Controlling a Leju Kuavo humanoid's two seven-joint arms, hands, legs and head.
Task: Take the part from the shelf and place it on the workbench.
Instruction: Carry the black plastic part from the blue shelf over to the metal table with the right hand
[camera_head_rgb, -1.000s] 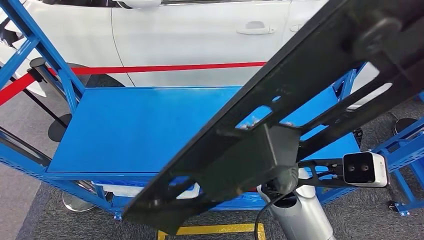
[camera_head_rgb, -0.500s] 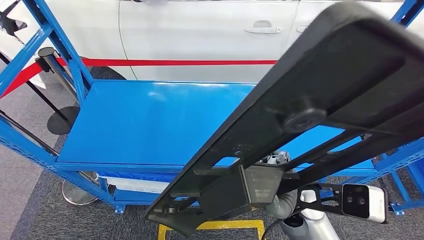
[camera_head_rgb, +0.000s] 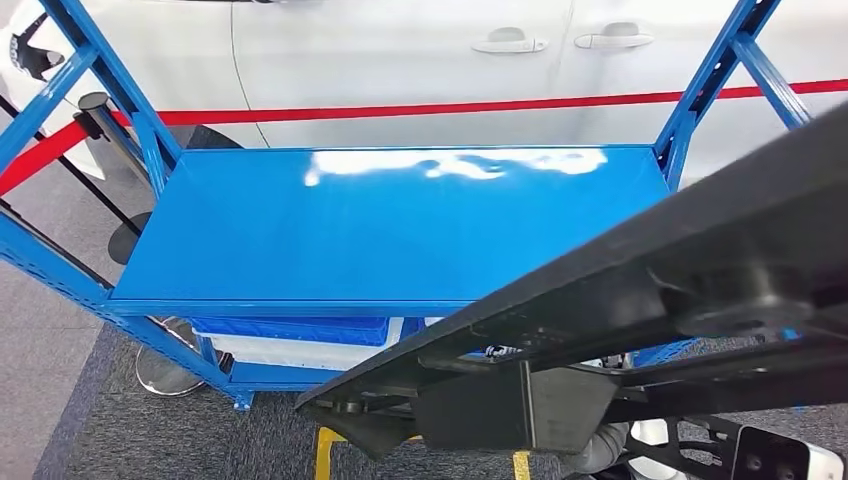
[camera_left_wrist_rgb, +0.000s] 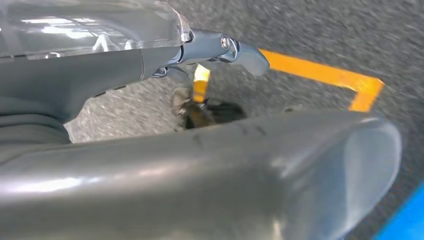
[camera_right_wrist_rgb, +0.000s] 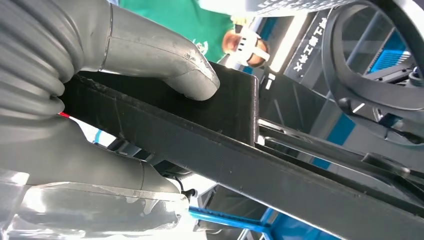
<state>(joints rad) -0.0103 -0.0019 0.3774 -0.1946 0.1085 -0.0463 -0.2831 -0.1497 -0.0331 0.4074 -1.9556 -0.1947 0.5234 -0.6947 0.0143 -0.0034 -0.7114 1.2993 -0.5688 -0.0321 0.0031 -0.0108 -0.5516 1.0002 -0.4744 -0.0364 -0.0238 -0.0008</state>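
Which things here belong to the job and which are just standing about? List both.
Job:
- black part, long and slotted
- right hand, gripping the part
- blue workbench top, nothing on it

Standing about:
- white car
- red barrier tape
- yellow floor marking
- left hand, holding nothing

One black part (camera_head_rgb: 640, 290); one blue workbench (camera_head_rgb: 390, 230); two car door handles (camera_head_rgb: 508, 44).

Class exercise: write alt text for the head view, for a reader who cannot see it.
A long black slotted part slants across the lower right foreground, in front of a bare blue workbench top. Behind the bench run a red barrier tape and a white car.
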